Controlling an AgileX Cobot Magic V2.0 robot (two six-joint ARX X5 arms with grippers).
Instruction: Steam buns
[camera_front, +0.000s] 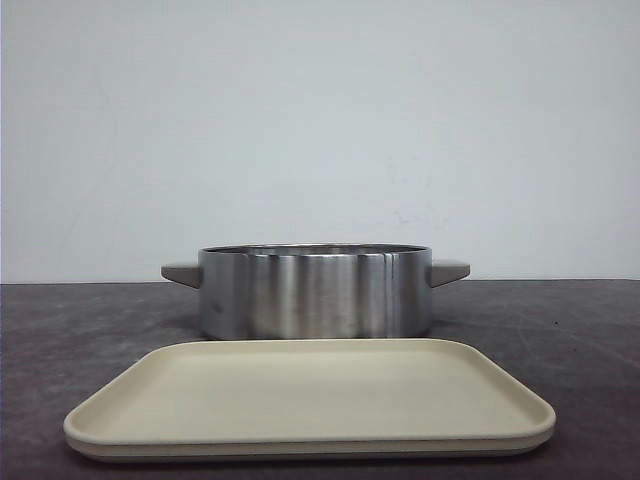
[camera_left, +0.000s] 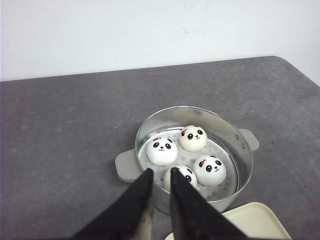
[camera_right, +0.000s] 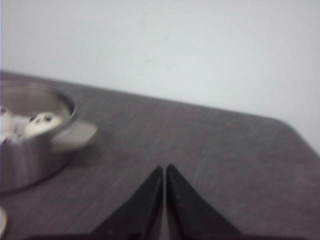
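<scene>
Buns: four white panda-faced dome buns (camera_left: 162, 151) inside round stainless steel steamer pot (camera_front: 315, 292)
Tray: empty beige rectangular plastic tray (camera_front: 310, 398), dark grey tabletop (camera_left: 65, 135)
Left end effector (camera_left: 160, 174): narrowly parted, holding nothing
Right end effector (camera_right: 164, 170): fingers together, holding nothing

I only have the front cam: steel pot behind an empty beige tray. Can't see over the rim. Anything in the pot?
Observer: Yes, four buns with panda faces sit on a perforated steamer plate inside the pot, per the left wrist view.
Operator: Lid on?
Observer: No lid in any view; the pot is open on top.
Operator: Where's the left pincer?
Observer: The left pincer is high and back from the pot, fingertips slightly apart, holding nothing.
Operator: Right one?
Observer: The right pincer is out of the front cam's view, well away from the pot's handle, tips nearly touching, empty.
</scene>
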